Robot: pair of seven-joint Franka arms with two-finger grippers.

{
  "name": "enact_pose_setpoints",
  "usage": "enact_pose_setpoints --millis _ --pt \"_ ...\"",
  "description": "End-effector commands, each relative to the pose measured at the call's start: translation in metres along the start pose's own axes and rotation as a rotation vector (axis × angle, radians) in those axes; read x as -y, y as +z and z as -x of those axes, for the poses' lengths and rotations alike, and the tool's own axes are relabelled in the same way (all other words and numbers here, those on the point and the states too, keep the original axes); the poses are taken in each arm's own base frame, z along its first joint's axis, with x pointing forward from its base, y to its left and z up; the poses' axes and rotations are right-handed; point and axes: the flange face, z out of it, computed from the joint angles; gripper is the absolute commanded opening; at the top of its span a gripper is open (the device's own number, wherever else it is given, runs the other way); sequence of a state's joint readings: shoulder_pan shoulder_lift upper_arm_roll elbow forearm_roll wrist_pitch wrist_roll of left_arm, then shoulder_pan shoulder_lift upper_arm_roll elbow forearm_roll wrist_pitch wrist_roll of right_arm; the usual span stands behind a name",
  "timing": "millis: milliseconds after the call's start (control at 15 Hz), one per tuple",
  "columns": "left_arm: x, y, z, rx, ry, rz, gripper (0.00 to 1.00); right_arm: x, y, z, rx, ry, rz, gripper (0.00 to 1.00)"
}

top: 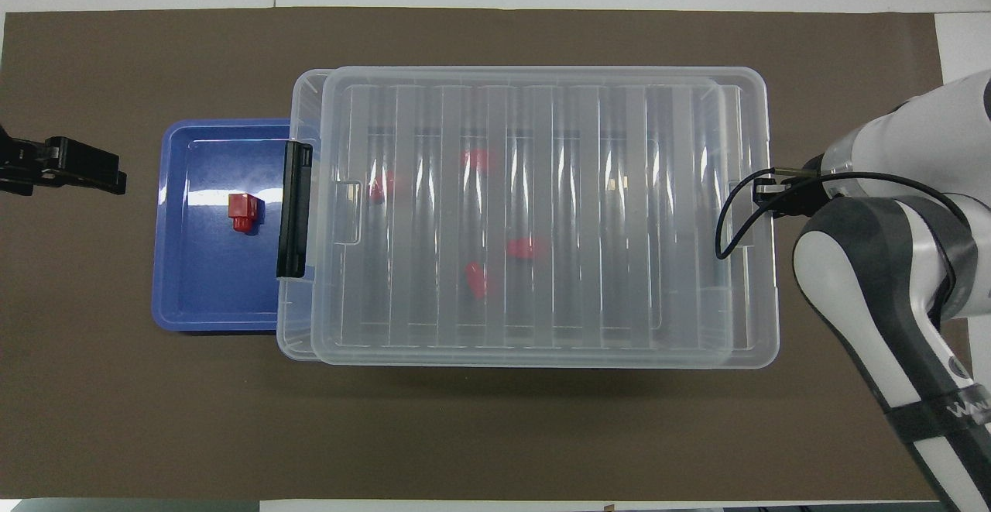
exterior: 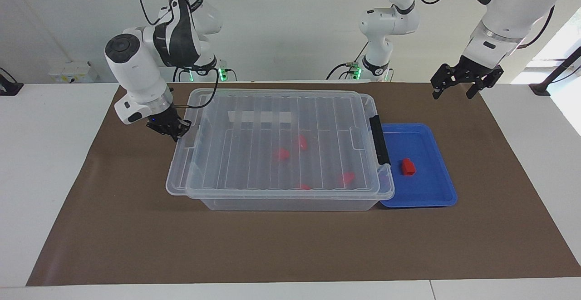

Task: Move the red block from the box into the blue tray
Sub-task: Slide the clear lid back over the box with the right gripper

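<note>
A brown mat (exterior: 136, 236) covers most of the white bench (exterior: 41, 164), reaching nearly to its lower edge in the facing view, while a white socket box (exterior: 72, 71) sits at the upper left of that frame against a plain pale wall (exterior: 290, 23).

wall (exterior: 290, 27): plain white | table (exterior: 45, 177): white | mat (exterior: 290, 245): brown | window (exterior: 563, 41): bright daylight
</note>
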State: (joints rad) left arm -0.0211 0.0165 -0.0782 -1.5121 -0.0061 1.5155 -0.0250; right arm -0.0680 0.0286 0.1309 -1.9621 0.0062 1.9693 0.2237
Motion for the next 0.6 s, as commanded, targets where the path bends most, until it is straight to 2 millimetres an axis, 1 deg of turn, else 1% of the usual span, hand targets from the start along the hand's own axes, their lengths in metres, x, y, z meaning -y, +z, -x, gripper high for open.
enact_pose_setpoints --millis 0,133,200,533 --pt "0.001 0.0 0.003 0.013 -0.005 0.008 1.0 0.009 0.004 0.007 -0.013 0.022 -0.022 0.0" --pt "0.001 0.0 0.003 0.013 -0.005 0.008 1.0 0.01 0.004 0.007 -0.013 0.022 -0.022 0.0" --pt "0.001 0.0 0.003 0.013 -0.005 0.008 1.0 0.014 0.004 0.008 -0.014 0.015 -0.023 0.0" --pt "0.001 0.0 0.003 0.013 -0.003 0.009 1.0 0.021 0.004 0.01 -0.015 0.036 -0.023 0.0"
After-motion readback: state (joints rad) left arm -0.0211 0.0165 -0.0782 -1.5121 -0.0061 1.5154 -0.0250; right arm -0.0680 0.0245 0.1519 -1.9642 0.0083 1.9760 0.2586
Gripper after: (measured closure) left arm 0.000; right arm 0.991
